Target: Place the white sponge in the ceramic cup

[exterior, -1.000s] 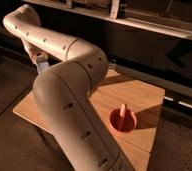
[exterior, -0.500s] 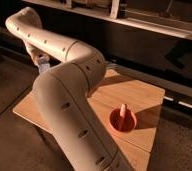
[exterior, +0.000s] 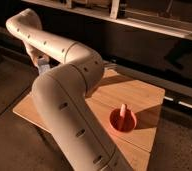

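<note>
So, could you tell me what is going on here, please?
A robot arm bends across a wooden table. Its gripper is off the table's far left edge, shut on what looks like the white sponge. An orange bowl with a pale stick stands on the table. The cup is not visible.

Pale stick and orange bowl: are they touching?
Touching. The camera view shows the pale stick standing inside the orange bowl; the gripper sits far left.
</note>
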Tool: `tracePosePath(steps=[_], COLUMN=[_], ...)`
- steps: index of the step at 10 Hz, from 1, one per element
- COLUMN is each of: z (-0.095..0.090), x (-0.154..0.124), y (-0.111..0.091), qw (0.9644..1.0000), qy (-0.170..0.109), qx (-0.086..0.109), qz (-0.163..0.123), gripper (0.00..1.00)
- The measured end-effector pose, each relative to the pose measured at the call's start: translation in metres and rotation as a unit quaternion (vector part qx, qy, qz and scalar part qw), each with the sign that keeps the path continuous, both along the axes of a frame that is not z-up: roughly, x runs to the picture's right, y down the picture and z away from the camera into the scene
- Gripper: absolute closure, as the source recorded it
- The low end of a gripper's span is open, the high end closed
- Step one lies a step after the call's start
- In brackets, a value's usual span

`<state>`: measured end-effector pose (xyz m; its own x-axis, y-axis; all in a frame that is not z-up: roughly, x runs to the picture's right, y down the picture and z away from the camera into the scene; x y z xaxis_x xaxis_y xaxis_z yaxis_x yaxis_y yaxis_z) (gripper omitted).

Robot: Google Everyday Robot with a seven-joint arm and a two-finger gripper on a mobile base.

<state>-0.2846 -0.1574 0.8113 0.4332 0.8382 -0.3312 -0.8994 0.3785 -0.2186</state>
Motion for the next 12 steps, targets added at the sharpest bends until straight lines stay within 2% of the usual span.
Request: tracePosePath(steps=[6,12], z=[0.012,0.022], x=[0.008,0.006], y=[0.003,0.015], qw=[0.9997,0.9996], qy=[0.013,0.016], qx=[-0.015,-0.025], qz=[0.012,0.002], gripper=[1.00,1.00])
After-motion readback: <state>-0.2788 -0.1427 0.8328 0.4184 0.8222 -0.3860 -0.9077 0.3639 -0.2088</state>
